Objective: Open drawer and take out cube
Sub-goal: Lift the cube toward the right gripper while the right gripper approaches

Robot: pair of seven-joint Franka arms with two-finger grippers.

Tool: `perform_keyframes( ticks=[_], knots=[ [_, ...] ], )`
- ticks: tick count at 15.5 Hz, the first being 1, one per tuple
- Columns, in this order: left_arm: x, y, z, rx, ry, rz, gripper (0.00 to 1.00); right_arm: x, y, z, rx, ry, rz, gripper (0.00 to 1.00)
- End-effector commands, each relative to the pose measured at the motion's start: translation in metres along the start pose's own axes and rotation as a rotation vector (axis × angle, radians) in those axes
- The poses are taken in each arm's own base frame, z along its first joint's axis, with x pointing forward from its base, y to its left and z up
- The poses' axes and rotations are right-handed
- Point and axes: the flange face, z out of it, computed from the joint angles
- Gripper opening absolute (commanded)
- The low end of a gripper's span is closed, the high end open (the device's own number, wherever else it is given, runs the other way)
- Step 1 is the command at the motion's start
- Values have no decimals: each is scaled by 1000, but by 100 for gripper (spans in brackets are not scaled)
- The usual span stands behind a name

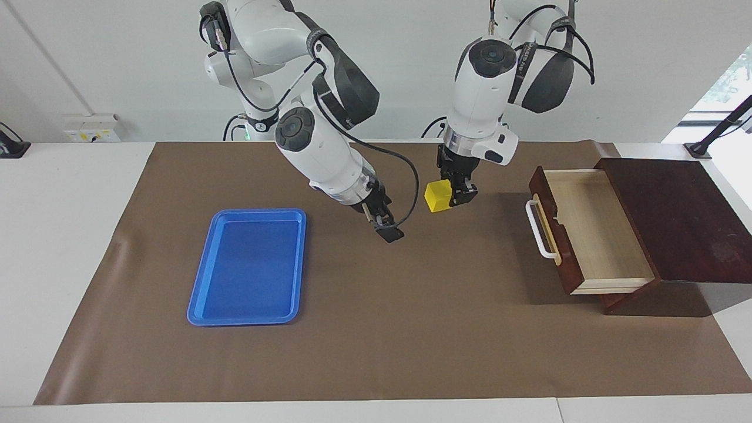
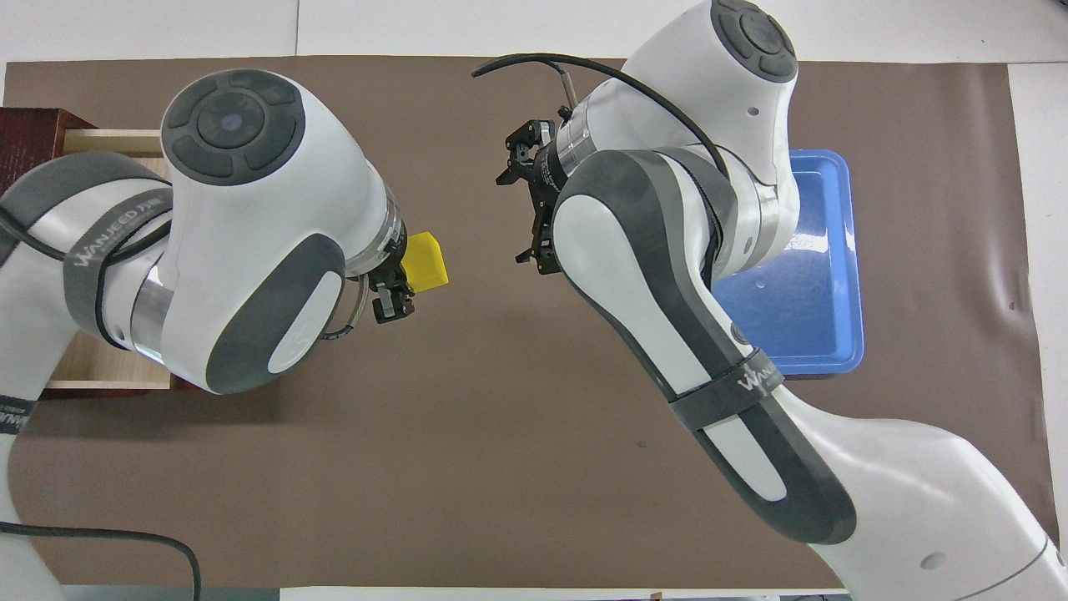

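My left gripper (image 1: 452, 195) is shut on the small yellow cube (image 1: 437, 195) and holds it over the brown mat, between the drawer and my right gripper. The cube also shows in the overhead view (image 2: 425, 260), at the tip of the left gripper (image 2: 400, 280). The dark wooden drawer (image 1: 593, 232) stands pulled open with its white handle (image 1: 537, 230) toward the table's middle; its pale inside looks empty. My right gripper (image 1: 386, 226) is open and empty over the mat's middle, close to the cube; it also shows in the overhead view (image 2: 526, 209).
A flat blue tray (image 1: 247, 267) lies on the mat toward the right arm's end; the right arm partly covers it in the overhead view (image 2: 822, 250). The dark wooden box (image 1: 675, 217) holding the drawer sits at the left arm's end.
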Motion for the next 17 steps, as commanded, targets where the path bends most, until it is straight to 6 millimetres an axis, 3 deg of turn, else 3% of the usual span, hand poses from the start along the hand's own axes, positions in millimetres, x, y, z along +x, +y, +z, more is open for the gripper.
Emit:
perform_keyframes(
  ticks=[1, 7, 12, 17],
  knots=[
    [-1, 2, 2, -25, -2, -13, 0, -13, 0, 9, -28, 27, -6, 98],
    [1, 4, 4, -26, -1, -16, 0, -27, 13, 18, -88, 56, -38, 98],
    [3, 6, 5, -26, -1, -20, 0, -53, 21, 31, -101, 45, -40, 98],
    [4, 7, 7, -25, -2, -22, 0, -73, 18, 28, -71, 39, -28, 96]
  ],
)
